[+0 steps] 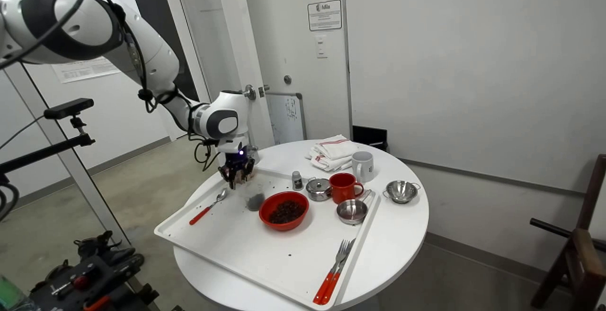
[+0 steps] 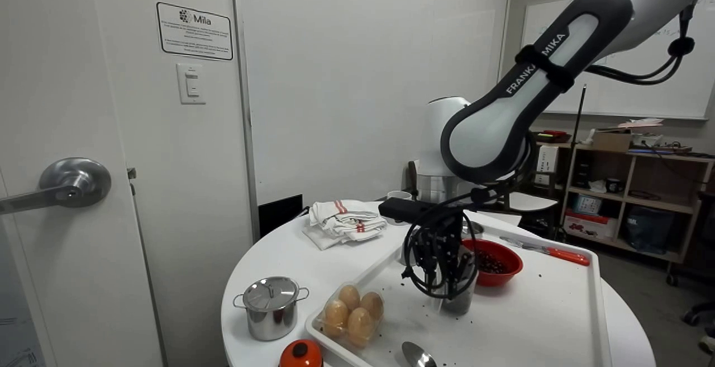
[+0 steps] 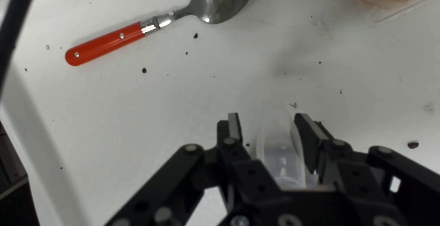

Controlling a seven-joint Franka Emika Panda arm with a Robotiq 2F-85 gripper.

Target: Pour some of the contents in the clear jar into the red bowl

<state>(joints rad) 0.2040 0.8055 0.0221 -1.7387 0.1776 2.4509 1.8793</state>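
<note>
One clear jar [image 1: 255,200] stands left of the red bowl [image 1: 282,226]; the hand [image 3: 267,120], fairly spread, is around or beside it, I can't tell. Grasping step, I'd guess; next, close and lift.

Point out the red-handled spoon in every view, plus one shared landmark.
In an exterior view: the spoon, below and left of centre.
In an exterior view: the spoon, its head alone showing, at the bottom edge.
In the wrist view: the spoon, from upper left to top centre.
Shared landmark: the white tray beneath it.
</note>
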